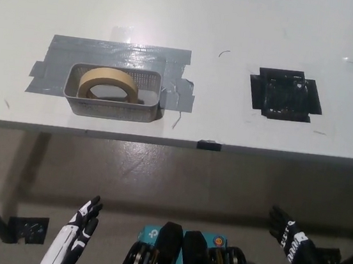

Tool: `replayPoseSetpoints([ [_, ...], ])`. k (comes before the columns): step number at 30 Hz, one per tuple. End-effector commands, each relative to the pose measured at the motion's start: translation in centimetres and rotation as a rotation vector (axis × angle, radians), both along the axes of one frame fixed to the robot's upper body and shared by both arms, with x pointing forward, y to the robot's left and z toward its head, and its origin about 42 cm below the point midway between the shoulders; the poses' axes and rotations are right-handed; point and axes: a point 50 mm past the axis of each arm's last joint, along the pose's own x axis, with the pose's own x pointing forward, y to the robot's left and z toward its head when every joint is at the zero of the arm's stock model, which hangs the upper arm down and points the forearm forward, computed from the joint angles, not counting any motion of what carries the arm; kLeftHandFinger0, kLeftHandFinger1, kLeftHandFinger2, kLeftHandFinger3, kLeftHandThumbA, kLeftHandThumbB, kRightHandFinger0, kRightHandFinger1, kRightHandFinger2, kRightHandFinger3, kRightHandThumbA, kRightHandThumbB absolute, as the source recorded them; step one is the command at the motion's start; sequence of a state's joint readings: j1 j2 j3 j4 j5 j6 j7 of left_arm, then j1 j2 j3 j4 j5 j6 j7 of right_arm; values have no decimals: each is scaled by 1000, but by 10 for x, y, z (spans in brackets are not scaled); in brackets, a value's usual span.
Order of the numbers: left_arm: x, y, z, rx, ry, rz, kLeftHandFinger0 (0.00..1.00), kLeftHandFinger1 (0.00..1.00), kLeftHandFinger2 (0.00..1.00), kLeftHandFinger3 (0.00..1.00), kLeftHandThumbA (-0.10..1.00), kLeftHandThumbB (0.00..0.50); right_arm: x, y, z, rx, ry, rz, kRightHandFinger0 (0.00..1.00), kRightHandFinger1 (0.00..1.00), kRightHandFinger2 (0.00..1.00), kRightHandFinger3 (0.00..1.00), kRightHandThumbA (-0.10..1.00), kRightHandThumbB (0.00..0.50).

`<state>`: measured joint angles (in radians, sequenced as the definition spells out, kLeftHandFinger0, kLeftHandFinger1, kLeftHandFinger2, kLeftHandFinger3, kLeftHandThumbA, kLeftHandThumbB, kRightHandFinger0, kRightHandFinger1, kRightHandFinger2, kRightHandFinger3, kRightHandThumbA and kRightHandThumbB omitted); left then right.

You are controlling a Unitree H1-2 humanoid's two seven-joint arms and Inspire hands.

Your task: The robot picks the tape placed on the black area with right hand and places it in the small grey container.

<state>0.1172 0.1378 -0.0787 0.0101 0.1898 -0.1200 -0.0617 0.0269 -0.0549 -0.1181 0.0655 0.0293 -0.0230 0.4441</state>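
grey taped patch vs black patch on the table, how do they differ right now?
The grey taped patch lies on the table's left, the black patch on its right. The grey one is wider and looks shiny and wrinkled; the black one is smaller and squarer. The grey one carries the small grey container with the tape inside; the black one is bare. Both lie flat on the white table.

Lab test setup, bare white table point(197, 18), taped patches, concrete floor point(158, 175)
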Motion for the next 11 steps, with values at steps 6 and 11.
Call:
replayPoseSetpoints([
  [6,5,6,6,11,-67,25,1000,1000,1000,1000,1000,216,10,11,15,36,-130,-23,1000,1000,1000,1000,1000,174],
  [11,8,5,6,9,-66,25,1000,1000,1000,1000,1000,211,12,15,18,47,-138,-25,1000,1000,1000,1000,1000,170],
])
